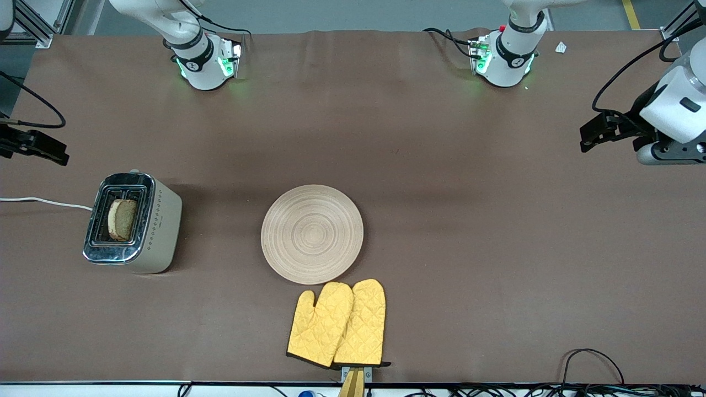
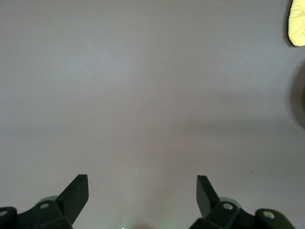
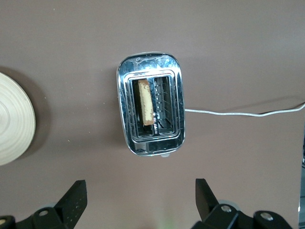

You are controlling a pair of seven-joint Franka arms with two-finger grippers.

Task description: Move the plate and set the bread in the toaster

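Note:
The cream toaster point(image 1: 135, 223) stands toward the right arm's end of the table. A brown bread slice point(image 1: 122, 219) sits upright in one of its slots; the slot beside it holds nothing. The right wrist view looks straight down on the toaster point(image 3: 151, 114) and the bread point(image 3: 145, 102). The pale wooden plate point(image 1: 312, 234) lies bare at the table's middle, its rim point(image 3: 12, 124) also in the right wrist view. My right gripper point(image 1: 55, 151) hangs open and holds nothing, up above the table beside the toaster. My left gripper point(image 1: 586, 138) is open over bare table at the left arm's end.
A pair of yellow oven mitts point(image 1: 337, 324) lies just nearer to the front camera than the plate; a mitt tip point(image 2: 298, 24) shows in the left wrist view. The toaster's white cord point(image 1: 44, 202) trails off the table's end. Cables lie along the near edge.

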